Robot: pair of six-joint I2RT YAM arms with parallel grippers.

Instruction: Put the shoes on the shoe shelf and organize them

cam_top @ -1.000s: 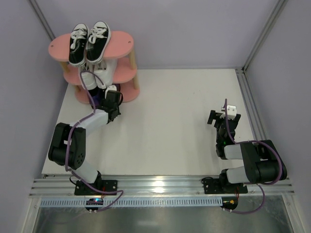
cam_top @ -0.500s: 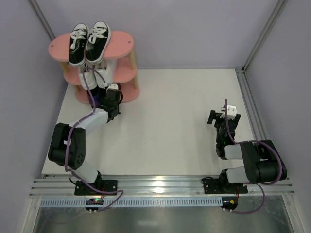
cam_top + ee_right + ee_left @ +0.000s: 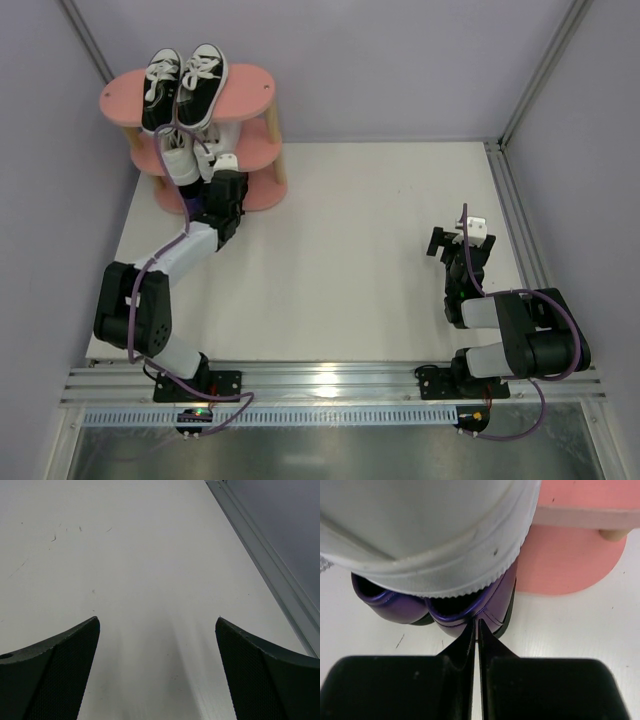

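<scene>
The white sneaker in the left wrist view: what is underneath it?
Two glossy purple shoes sit side by side, open heels showing. Everything forward of the heels is covered by the white sneaker.

Table (image 3: pixel 350 250): white, faintly scuffed. Grey metal rail (image 3: pixel 330 378) along the table's near edge. Lavender walls (image 3: pixel 400 60) behind and beside the table.

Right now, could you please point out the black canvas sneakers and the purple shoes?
black canvas sneakers (image 3: pixel 203 80): top external view, on one sneaker's laces.
purple shoes (image 3: pixel 493 599): left wrist view, on one shoe's heel.
</scene>
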